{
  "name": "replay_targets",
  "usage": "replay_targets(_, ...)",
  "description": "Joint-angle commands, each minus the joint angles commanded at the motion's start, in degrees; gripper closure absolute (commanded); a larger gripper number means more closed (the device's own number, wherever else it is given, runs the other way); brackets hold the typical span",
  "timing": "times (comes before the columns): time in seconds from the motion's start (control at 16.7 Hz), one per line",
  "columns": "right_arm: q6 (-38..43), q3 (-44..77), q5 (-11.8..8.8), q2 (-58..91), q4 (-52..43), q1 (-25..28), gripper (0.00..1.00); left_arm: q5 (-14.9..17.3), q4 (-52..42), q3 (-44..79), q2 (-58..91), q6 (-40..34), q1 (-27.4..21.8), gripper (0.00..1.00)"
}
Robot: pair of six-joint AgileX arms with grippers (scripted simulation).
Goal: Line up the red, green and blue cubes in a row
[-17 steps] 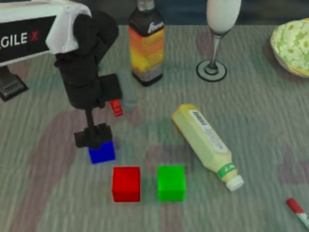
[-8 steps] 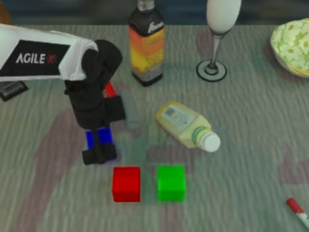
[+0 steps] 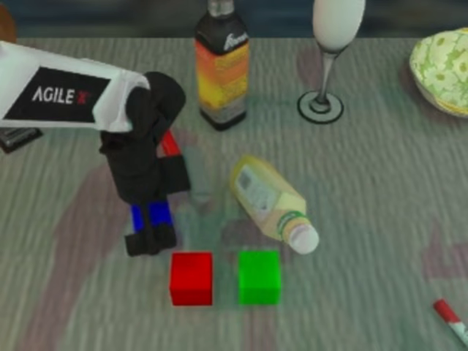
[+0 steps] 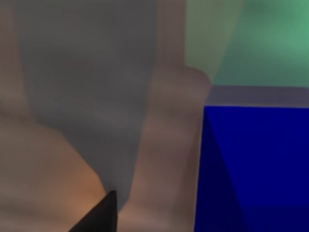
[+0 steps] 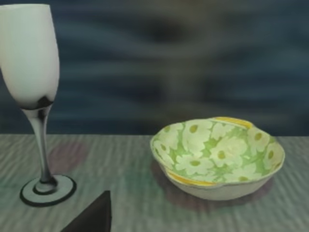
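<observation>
Left end effector (image 3: 150, 240) clamped on blue cube (image 3: 151, 214).
Risk: lowering beside red cube (image 3: 191, 278) may nudge it.

Red cube (image 3: 191, 277), green cube (image 3: 259, 276), blue cube (image 3: 151, 214), green-flowered bowl (image 5: 218, 157)

The top camera is looking down from above the table (image 3: 380, 212), taking in both its left and right sides. The left wrist camera is sitting very near the table, with the blue cube (image 4: 256, 169) filling a large part of its view; the top view is sharing that cube (image 3: 150, 214). The right wrist camera is looking low across the table toward the wine glass (image 5: 34, 96) and flowered bowl (image 5: 217, 157), both also showing in the top view.
</observation>
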Motion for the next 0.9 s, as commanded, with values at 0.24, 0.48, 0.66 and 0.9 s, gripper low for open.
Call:
replay_targets(0.24,0.00,0.00,0.00,0.00,0.00,0.00,0.00,0.00,0.00,0.00,0.00,0.00,0.00,0.45)
replay_targets(0.48,0.00,0.00,0.00,0.00,0.00,0.00,0.00,0.00,0.00,0.00,0.00,0.00,0.00,0.75)
replay_targets(0.66,0.00,0.00,0.00,0.00,0.00,0.00,0.00,0.00,0.00,0.00,0.00,0.00,0.00,0.98)
replay_targets(0.9,0.00,0.00,0.00,0.00,0.00,0.00,0.00,0.00,0.00,0.00,0.00,0.00,0.00,1.00)
